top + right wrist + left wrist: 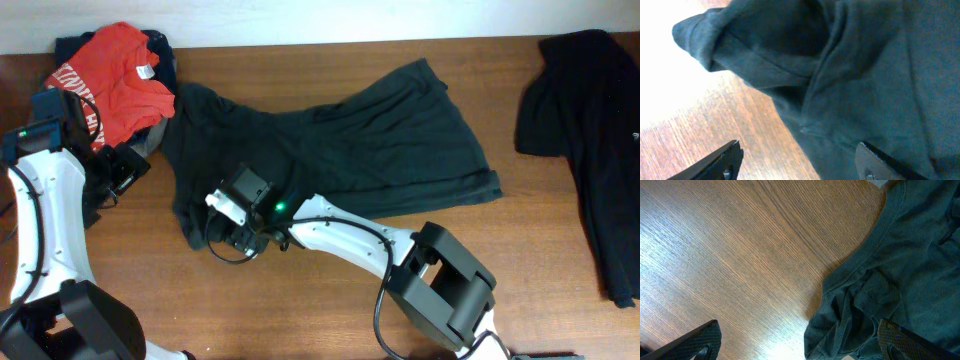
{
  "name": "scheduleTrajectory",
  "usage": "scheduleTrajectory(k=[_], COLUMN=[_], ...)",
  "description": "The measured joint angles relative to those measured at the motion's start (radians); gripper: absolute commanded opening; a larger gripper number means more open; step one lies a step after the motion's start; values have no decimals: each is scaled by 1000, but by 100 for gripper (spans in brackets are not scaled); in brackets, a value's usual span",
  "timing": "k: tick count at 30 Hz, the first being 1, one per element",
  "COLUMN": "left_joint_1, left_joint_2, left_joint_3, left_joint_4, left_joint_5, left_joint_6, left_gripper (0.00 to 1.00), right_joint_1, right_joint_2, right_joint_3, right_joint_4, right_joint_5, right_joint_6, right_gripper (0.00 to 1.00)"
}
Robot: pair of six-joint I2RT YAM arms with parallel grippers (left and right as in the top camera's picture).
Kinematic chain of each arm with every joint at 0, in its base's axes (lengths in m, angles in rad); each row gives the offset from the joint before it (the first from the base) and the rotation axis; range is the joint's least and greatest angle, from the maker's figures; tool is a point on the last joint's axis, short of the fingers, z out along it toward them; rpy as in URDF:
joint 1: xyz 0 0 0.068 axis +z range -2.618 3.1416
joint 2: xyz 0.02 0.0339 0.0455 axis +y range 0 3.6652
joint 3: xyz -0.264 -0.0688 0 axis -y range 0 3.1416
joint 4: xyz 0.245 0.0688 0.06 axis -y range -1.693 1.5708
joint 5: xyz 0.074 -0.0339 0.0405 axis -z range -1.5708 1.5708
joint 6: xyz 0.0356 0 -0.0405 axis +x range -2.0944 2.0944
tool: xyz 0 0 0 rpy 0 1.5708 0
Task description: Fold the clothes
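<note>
The black T-shirt (340, 140) lies spread and wrinkled across the middle of the table with its plain dark side up; no lettering shows. My right gripper (232, 228) is low over the shirt's bunched front-left corner. In the right wrist view it (800, 167) is open, straddling the shirt's edge (850, 100), with one finger over wood and one over cloth. My left gripper (125, 170) hovers just left of the shirt. In the left wrist view it (800, 345) is open, with its right finger over a crumpled fold of the shirt (865, 300).
A red tee with white lettering (115, 75) lies on a dark garment at the back left, near the left arm. Another black garment (590, 130) lies at the right edge. Bare wooden table (330, 300) shows along the front.
</note>
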Motion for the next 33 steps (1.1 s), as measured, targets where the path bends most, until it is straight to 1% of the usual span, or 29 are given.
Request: scheduleTrajectory(k=[2, 8, 10, 13, 21, 25, 27, 33], left_joint_1=[0, 0, 0, 0, 0, 0, 0, 0], left_joint_2=[0, 0, 0, 0, 0, 0, 0, 0], left_joint_3=[0, 0, 0, 0, 0, 0, 0, 0], left_joint_4=[0, -11, -12, -12, -12, -12, -12, -12], left_joint_5=[0, 0, 0, 0, 0, 0, 0, 0], left_joint_6=[0, 0, 0, 0, 0, 0, 0, 0], left_gripper=[99, 99, 99, 99, 99, 99, 99, 99], right_joint_1=[7, 10, 10, 10, 10, 10, 10, 10], right_joint_2=[5, 31, 40, 48, 60, 89, 104, 112], right_joint_3=[0, 0, 0, 0, 0, 0, 0, 2], right_joint_4=[8, 23, 34, 62, 111, 116, 116, 121], right_joint_5=[0, 0, 0, 1, 1, 5, 8, 35], right_joint_6=[-10, -26, -28, -32, -34, -35, -36, -43], right_gripper=[72, 70, 66, 66, 62, 55, 53, 37])
